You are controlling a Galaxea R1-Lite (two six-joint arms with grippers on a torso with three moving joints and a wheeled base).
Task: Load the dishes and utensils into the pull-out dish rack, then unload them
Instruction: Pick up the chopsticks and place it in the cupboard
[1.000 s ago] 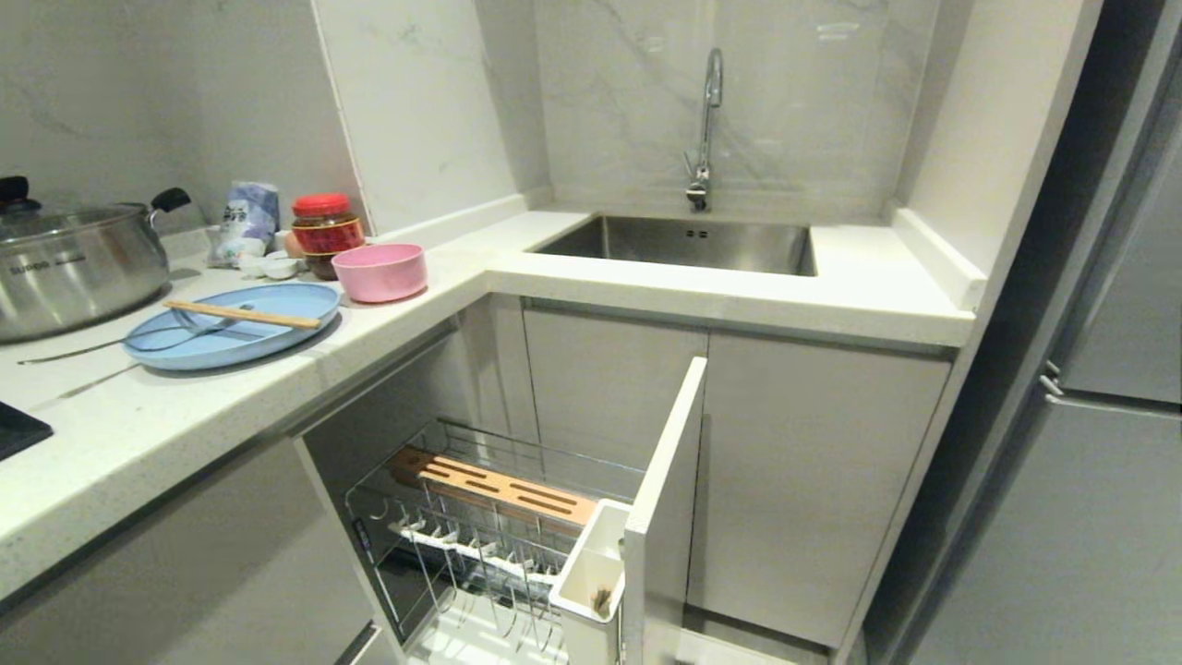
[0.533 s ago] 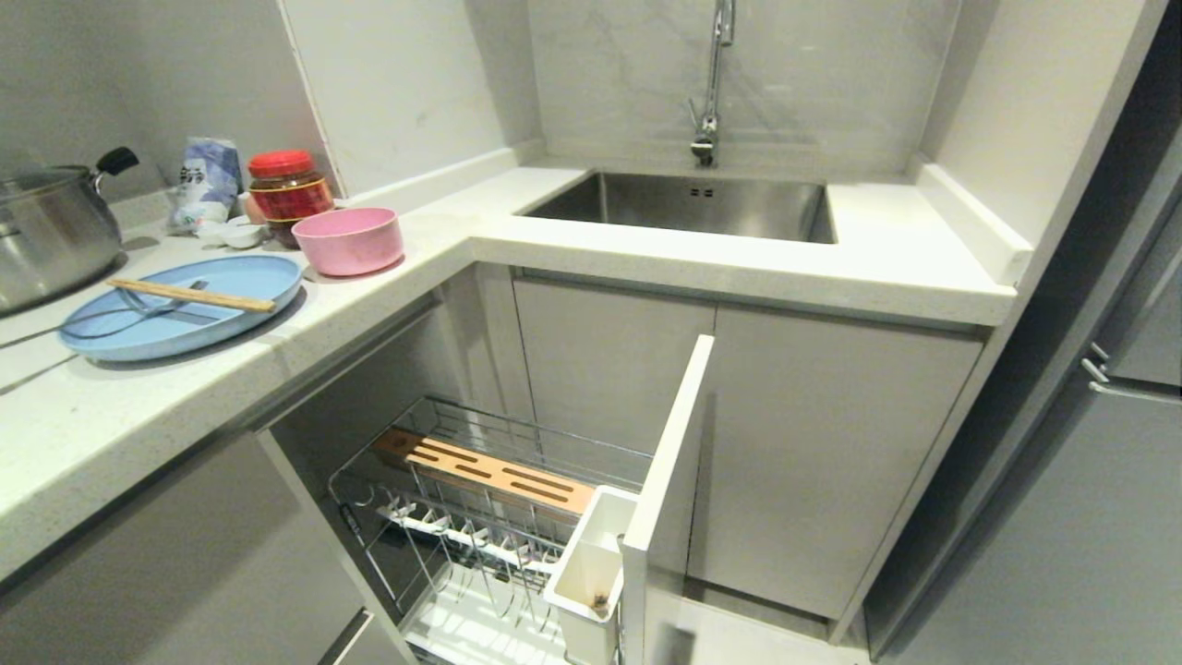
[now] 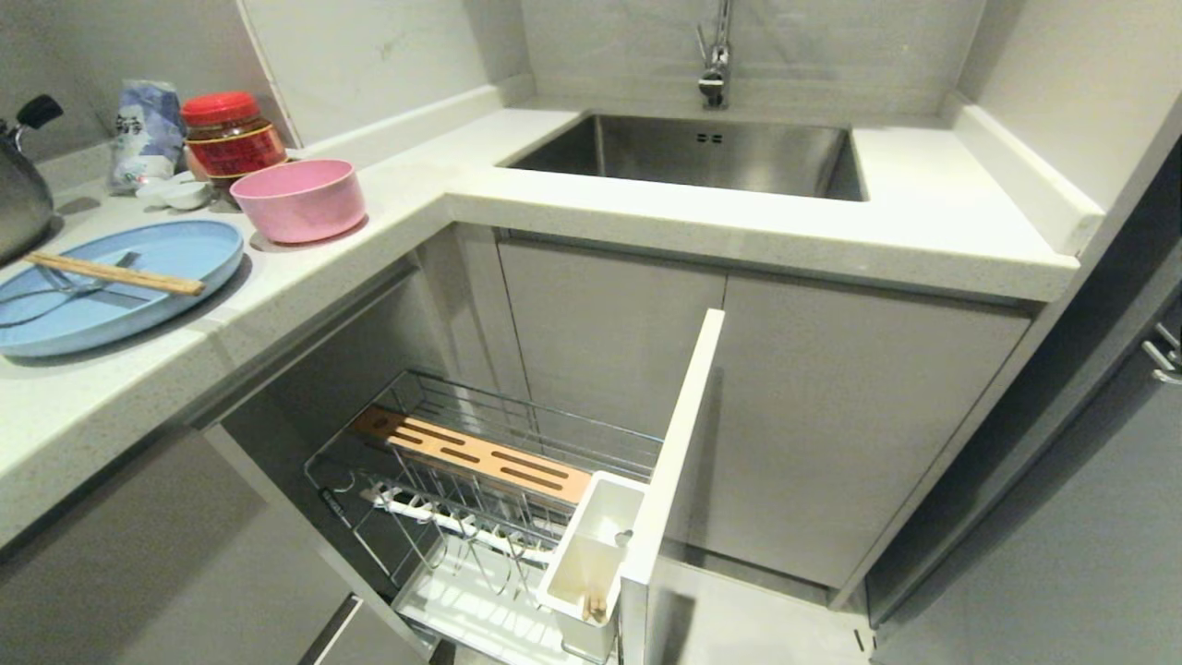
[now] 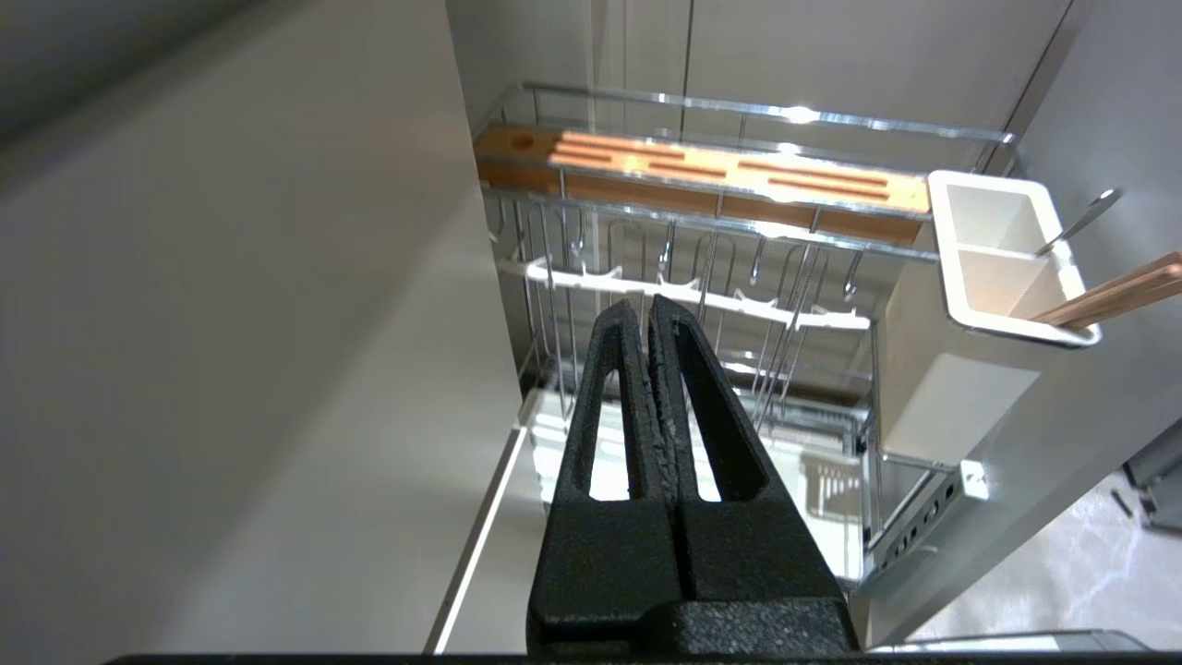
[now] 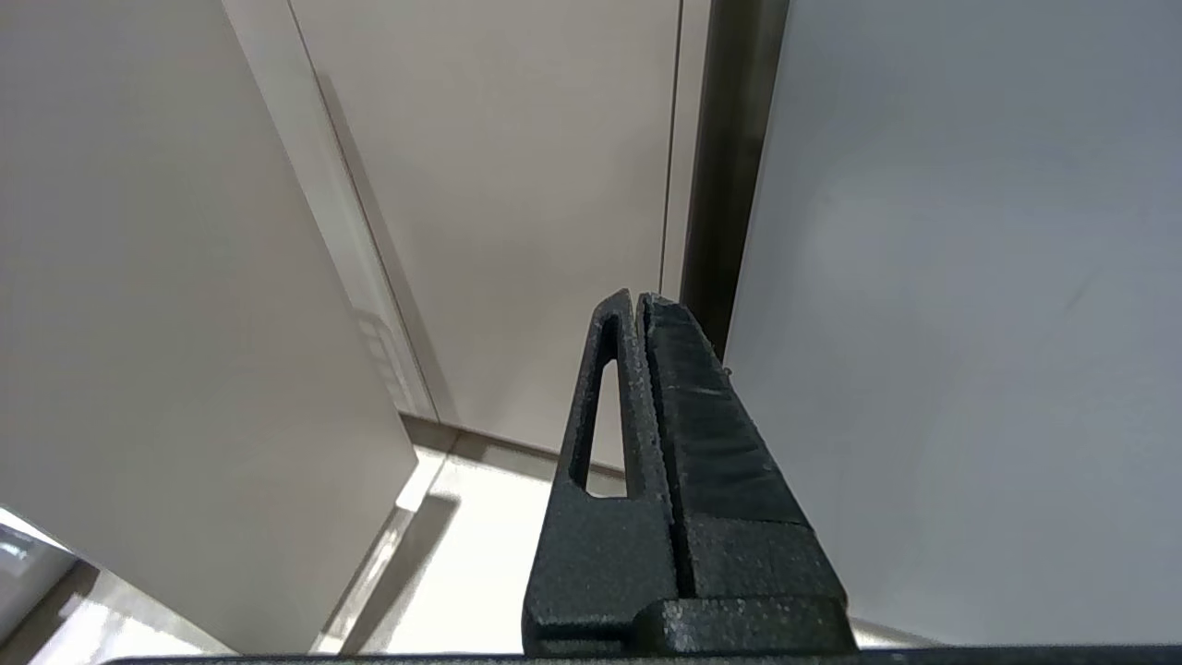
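Observation:
The light-blue plate (image 3: 111,305) lies on the counter at the left, with wooden chopsticks (image 3: 115,274) and a silver fork (image 3: 55,286) resting on it. The pink bowl (image 3: 297,199) stands just behind the plate. Below the counter the dish rack (image 3: 517,434) is pulled out, showing its wooden strip (image 3: 471,454), white utensil cup (image 3: 591,554) and white panel front (image 3: 669,480). In the left wrist view the cup (image 4: 960,388) holds a pair of chopsticks (image 4: 1108,296) and a metal handle (image 4: 1080,222). My left gripper (image 4: 644,309) hangs shut and empty in front of the rack (image 4: 739,111). My right gripper (image 5: 637,297) is shut, facing cabinet doors. Neither arm shows in the head view.
A steel pot (image 3: 18,199), a red-lidded jar (image 3: 226,139) and a bag (image 3: 143,129) stand at the back left of the counter. The sink (image 3: 702,152) with its faucet (image 3: 716,55) is straight ahead. A grey fridge door (image 3: 1062,508) closes off the right side.
The head camera has tilted down, so the counter and sink sit higher in the picture and more of the rack shows. No object has moved.

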